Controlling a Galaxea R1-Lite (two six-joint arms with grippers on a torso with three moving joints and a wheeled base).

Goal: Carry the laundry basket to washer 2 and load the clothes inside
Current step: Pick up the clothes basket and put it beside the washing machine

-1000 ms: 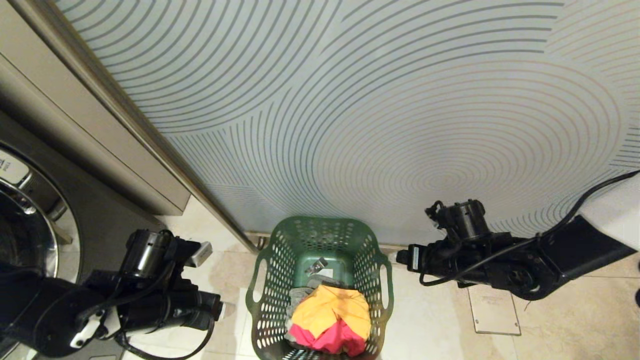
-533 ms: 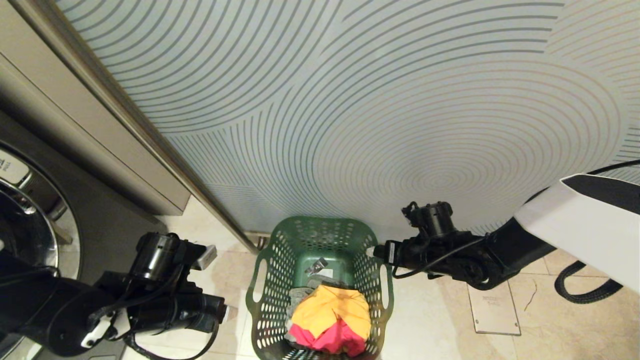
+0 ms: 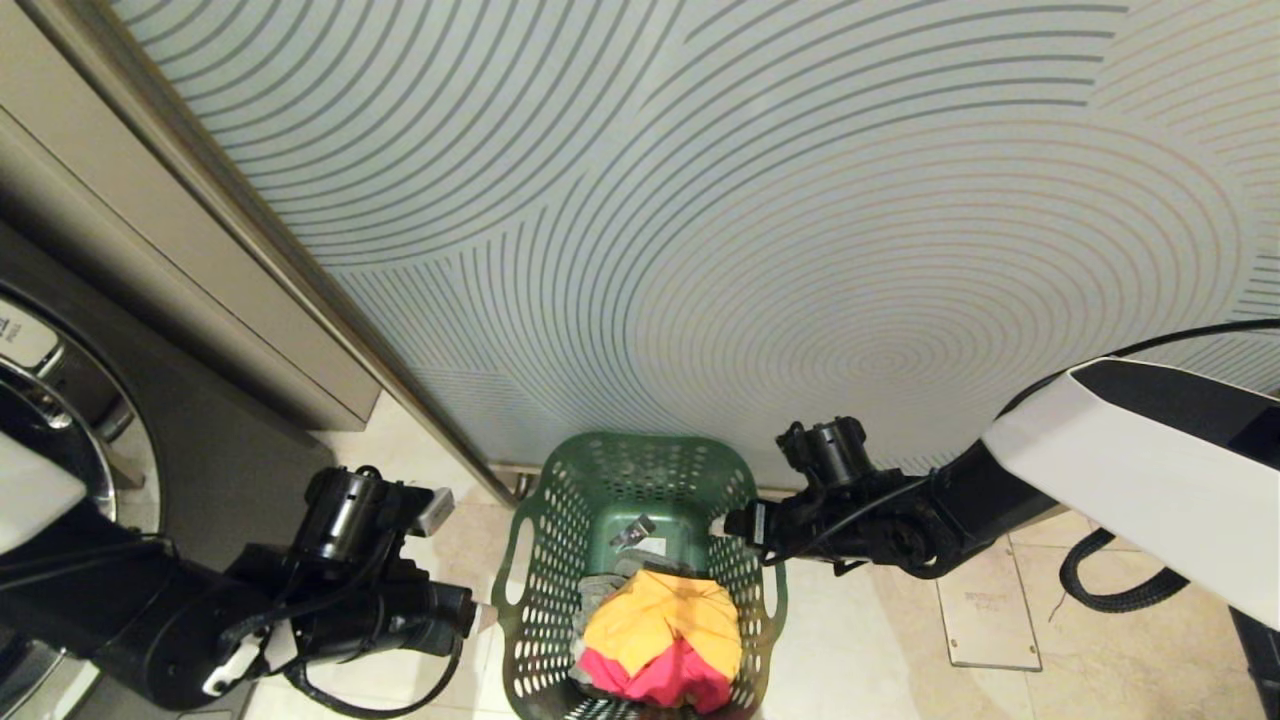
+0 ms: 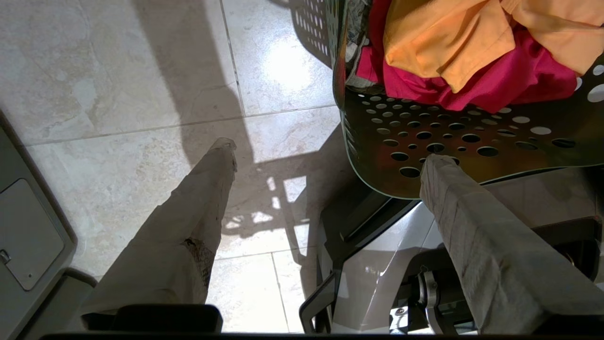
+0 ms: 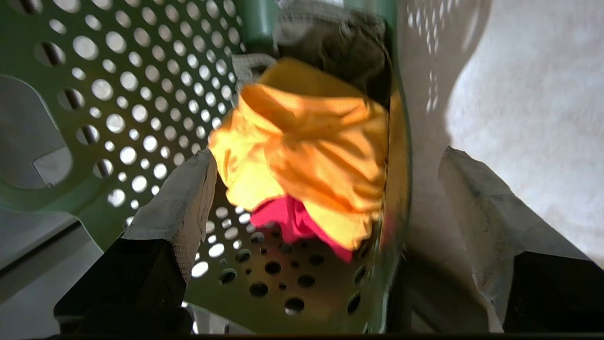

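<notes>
- The dark green perforated plastic laundry basket (image 3: 640, 570) sits at my six o'clock, clothes inside.
- My left gripper (image 3: 482, 617), jaws wide, has edged to its nine-o'clock wall.
- My right gripper (image 3: 722, 524), jaws wide, has swung over the three-o'clock rim, so lifting looks imminent.

The laundry basket (image 3: 640, 560) stands upright on the tiled floor directly before me, against the foot of the patterned wall. It is dark green plastic, walls perforated with round holes, an oval handle cutout on each side. Inside lie orange clothes (image 3: 665, 625) over a pink garment (image 3: 660, 682), with grey fabric (image 3: 603, 592) behind them.
</notes>
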